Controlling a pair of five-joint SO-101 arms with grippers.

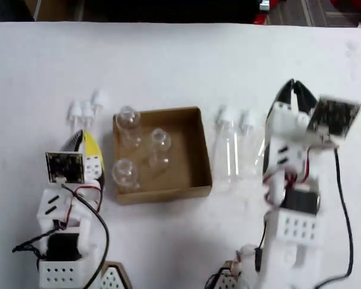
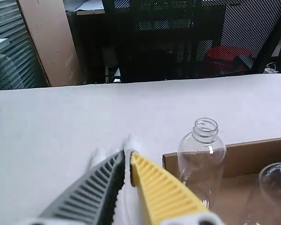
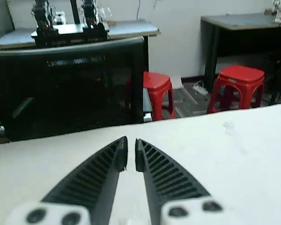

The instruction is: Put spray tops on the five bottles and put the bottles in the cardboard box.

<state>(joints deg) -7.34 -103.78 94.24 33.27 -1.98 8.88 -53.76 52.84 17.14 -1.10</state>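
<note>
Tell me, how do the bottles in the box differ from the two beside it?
The three bottles in the cardboard box have open necks; the two bottles beside it wear white spray tops. The boxed ones stand upright; the outside pair seems to lie flat on the table. All are clear.

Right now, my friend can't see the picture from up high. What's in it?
A cardboard box on a white table holds three open bottles with no tops. Two bottles with spray tops sit between the box and the right arm, and three loose spray tops lie by the left arm's shut jaws.
</note>
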